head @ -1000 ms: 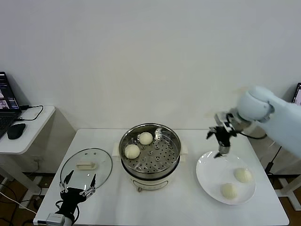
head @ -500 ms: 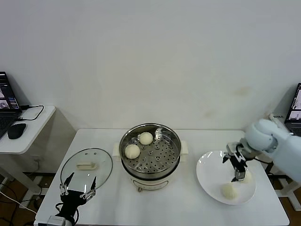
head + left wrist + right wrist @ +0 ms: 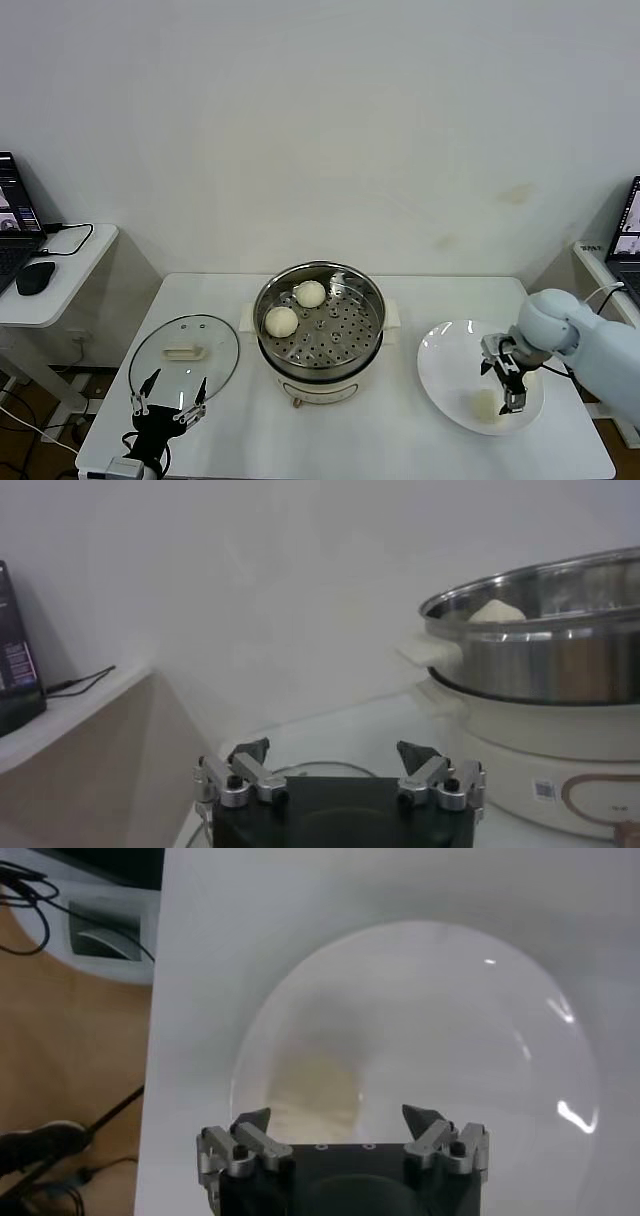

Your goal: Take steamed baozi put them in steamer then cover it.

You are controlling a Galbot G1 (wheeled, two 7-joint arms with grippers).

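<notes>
The steamer point(image 3: 322, 345) stands mid-table with two steamed baozi point(image 3: 310, 293) point(image 3: 281, 321) on its perforated tray. Its rim and one baozi point(image 3: 497, 611) also show in the left wrist view. The cover point(image 3: 184, 355) lies flat on the table to the steamer's left. On the white plate point(image 3: 445, 365) at the right, my right gripper point(image 3: 503, 385) hangs low and open over the buns. One baozi point(image 3: 485, 404) shows just beside its fingers. In the right wrist view that gripper point(image 3: 337, 1118) stands open with a baozi point(image 3: 310, 1093) just ahead of its jaws. My left gripper point(image 3: 168, 410) waits open at the table's front left.
A side desk point(image 3: 60, 270) with a laptop and a mouse point(image 3: 34, 277) stands at the far left. Another laptop point(image 3: 630, 235) sits at the right edge. The table's right edge runs close to the right of the plate.
My right arm has come down from above the plate's far rim and forward, so the open gripper now hangs low over the plate's baozi. The left arm has stayed put.
</notes>
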